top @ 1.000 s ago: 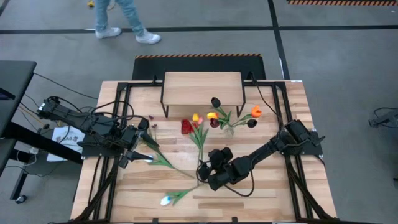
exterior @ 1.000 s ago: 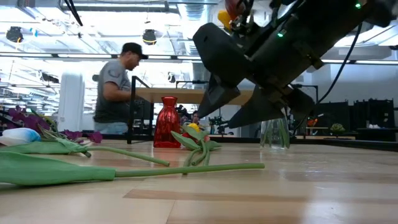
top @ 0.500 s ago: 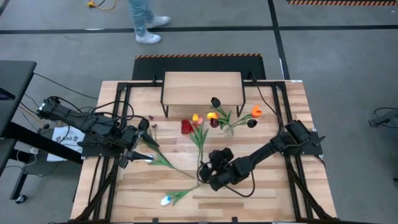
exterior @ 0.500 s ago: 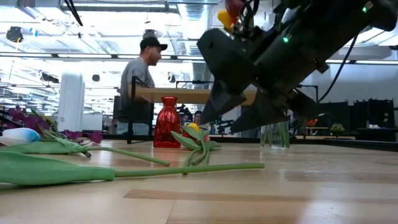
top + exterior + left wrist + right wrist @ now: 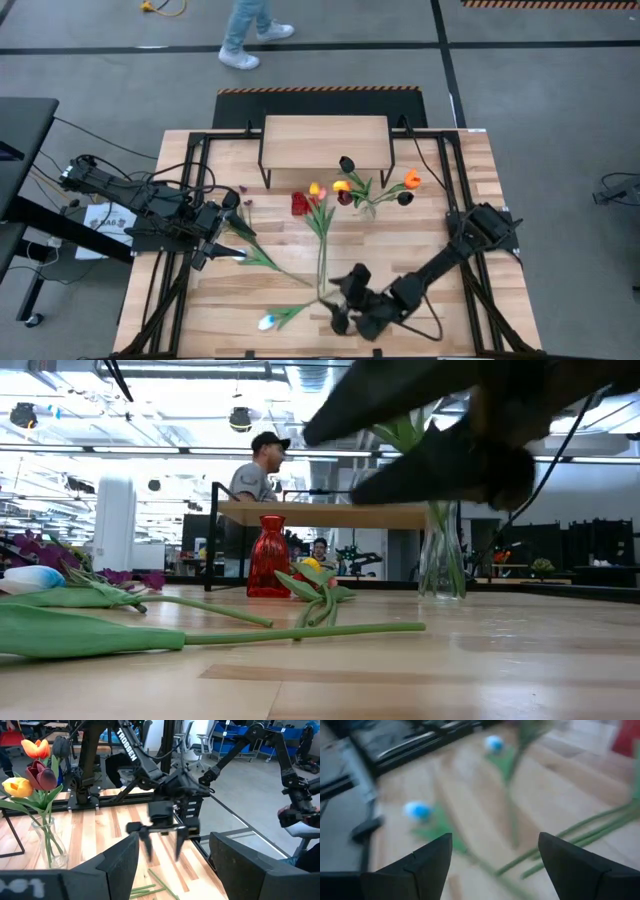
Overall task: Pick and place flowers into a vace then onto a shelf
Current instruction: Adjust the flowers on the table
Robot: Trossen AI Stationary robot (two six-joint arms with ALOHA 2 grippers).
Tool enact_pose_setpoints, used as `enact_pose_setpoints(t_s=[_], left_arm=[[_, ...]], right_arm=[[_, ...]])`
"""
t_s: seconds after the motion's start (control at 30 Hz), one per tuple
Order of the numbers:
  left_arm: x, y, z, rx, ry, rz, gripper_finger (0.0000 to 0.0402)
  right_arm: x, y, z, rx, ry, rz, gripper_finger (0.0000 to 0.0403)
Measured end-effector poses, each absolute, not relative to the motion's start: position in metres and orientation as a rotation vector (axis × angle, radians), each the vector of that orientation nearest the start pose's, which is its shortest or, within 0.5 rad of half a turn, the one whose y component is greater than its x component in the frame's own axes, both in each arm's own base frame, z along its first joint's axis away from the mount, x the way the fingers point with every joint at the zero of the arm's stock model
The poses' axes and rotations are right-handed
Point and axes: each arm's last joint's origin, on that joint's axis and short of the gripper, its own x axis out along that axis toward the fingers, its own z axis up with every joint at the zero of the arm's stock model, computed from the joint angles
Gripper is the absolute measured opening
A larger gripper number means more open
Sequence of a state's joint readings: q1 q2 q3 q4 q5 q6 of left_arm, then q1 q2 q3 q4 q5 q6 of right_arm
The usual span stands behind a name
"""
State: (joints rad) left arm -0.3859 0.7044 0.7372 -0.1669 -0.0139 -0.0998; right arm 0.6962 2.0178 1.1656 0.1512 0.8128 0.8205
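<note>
Several tulips stand in the clear glass vase (image 5: 368, 207) beside the light-wood shelf (image 5: 325, 142); white tulip (image 5: 267, 322) lies unplaced near the spread, empty right gripper (image 5: 343, 303); left gripper (image 5: 215, 251) spread, idle.

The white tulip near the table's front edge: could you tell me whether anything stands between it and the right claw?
Nothing visible does. The right claw, open, hangs just beside the white tulip, with only bare table and the flower's own stem between them.
</note>
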Motion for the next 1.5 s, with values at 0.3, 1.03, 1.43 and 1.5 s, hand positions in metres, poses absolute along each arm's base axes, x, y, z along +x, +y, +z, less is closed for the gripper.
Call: enact_pose_setpoints(t_s=[0.3,1.03,1.43,1.5], left_arm=[[0.146,-0.059,0.329,-0.067,0.15,-0.365,0.0232],[0.146,-0.059,0.329,-0.073,0.156,-0.382,0.0232],[0.146,-0.059,0.329,-0.089,0.158,-0.379,0.0232],[0.146,-0.059,0.329,-0.089,0.158,-0.379,0.0232]], right_arm=[[0.321,0.253,0.139,0.178,0.482,-0.195,0.0286],[0.366,0.227,0.139,0.058,0.613,-0.326,0.0286],[0.381,0.179,0.133,0.297,0.634,-0.567,0.0286],[0.381,0.172,0.131,0.322,0.646,-0.606,0.0286]])
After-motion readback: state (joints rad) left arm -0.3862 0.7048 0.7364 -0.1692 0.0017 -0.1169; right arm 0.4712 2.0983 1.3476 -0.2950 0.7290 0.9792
